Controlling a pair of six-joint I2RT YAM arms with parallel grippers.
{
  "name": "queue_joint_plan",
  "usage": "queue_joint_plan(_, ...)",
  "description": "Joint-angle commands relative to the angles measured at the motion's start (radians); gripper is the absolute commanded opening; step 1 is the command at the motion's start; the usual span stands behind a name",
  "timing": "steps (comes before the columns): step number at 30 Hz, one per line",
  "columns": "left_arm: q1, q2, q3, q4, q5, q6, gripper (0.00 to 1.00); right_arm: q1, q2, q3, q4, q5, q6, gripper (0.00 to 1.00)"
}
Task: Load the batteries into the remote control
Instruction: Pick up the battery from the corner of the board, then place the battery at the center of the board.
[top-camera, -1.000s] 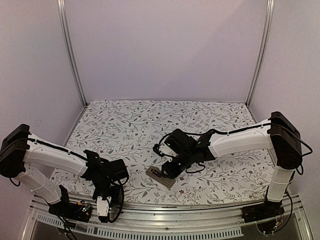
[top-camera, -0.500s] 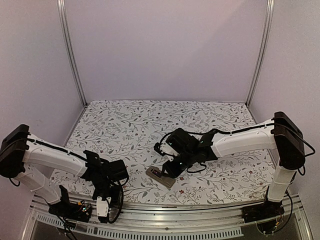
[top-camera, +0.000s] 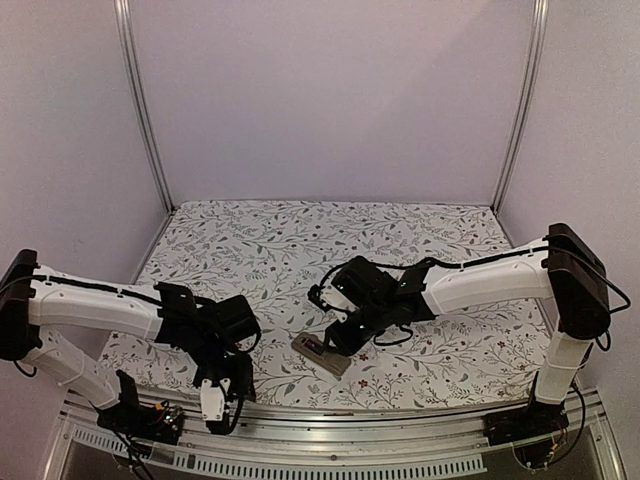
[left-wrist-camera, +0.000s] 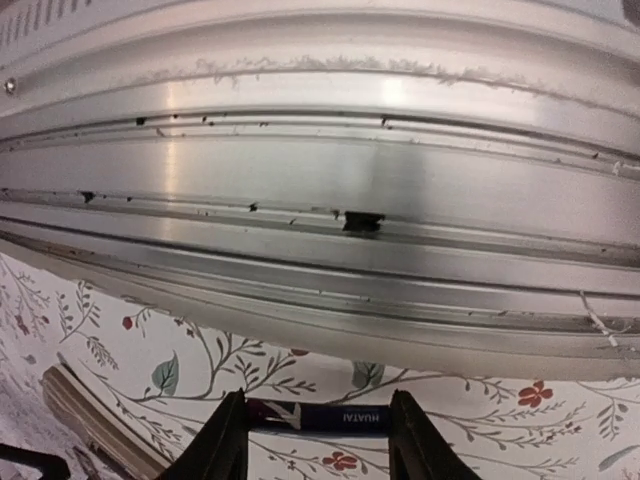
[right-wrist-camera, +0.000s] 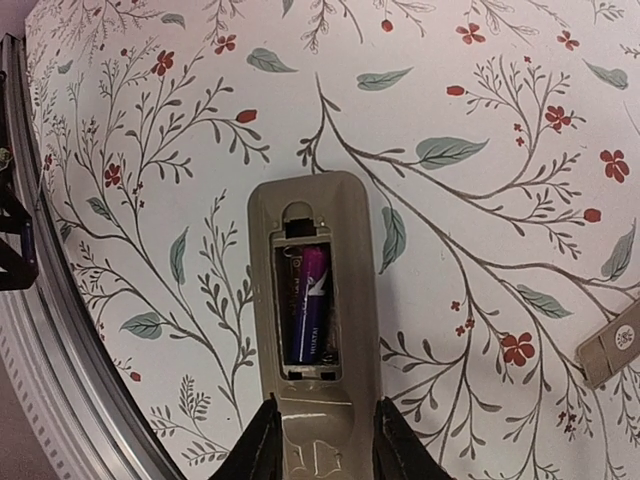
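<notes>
Recess (right-wrist-camera: 283, 300): one battery (right-wrist-camera: 308, 310) seated.
Second battery (left-wrist-camera: 320, 417): clamped in left gripper (left-wrist-camera: 318, 412), not yet loaded.
Remote control (right-wrist-camera: 315, 215): lying on the table.

My counter (right-wrist-camera: 480, 120) wears a white cloth printed with thin dark stems, grey-green leaves and small red flowers. The remote control (right-wrist-camera: 355, 230) shows me a greyish-beige back with a dark recess. The battery (right-wrist-camera: 308, 310) in it is purple, shading to dark blue, with a white mark. The second battery (left-wrist-camera: 330, 417) is dark blue with white lettering. The rail (left-wrist-camera: 320, 170) is bare silver. The left pincer (left-wrist-camera: 318, 440) and right pincer (right-wrist-camera: 325, 450) are black.
</notes>
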Motion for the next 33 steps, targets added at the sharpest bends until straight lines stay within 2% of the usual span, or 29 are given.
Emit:
queue_joint_plan(1,0.107,0.104,0.105,0.092,0.005,0.079,0.35,0.005,-0.031,0.013,-0.001,0.025,-0.016,0.30)
queue_joint_plan(5,0.221,0.202,0.206,0.125,0.097,-0.033,0.35,-0.009,-0.047,-0.003,-0.001,0.040,-0.018,0.30)
queue_joint_plan(8,0.272,0.264,0.283,0.107,0.192,-0.233,0.35,-0.025,-0.055,-0.010,0.000,0.048,-0.009,0.30)
queue_joint_plan(12,0.337,0.332,0.342,0.118,0.254,-0.515,0.35,-0.028,-0.037,0.017,0.000,0.059,-0.004,0.30)
queue_joint_plan(14,0.357,0.339,0.322,0.182,0.250,-0.652,0.35,-0.028,-0.025,0.028,0.002,0.052,-0.004,0.30)
queue_joint_plan(18,0.374,0.370,0.275,0.293,0.156,-0.868,0.35,-0.028,-0.017,0.028,0.017,0.048,0.000,0.30)
queue_joint_plan(23,0.390,0.385,0.219,0.363,0.108,-0.967,0.36,-0.026,-0.017,0.022,0.034,0.034,-0.003,0.31)
queue_joint_plan(29,0.391,0.419,0.191,0.382,0.088,-1.067,0.43,-0.025,-0.017,0.022,0.034,0.041,0.001,0.32)
queue_joint_plan(31,0.390,0.437,0.198,0.382,0.080,-1.088,0.48,-0.025,-0.018,0.023,0.032,0.045,-0.001,0.32)
queue_joint_plan(33,0.389,0.435,0.197,0.378,0.086,-1.089,0.58,-0.025,-0.020,0.021,0.030,0.047,-0.002,0.32)
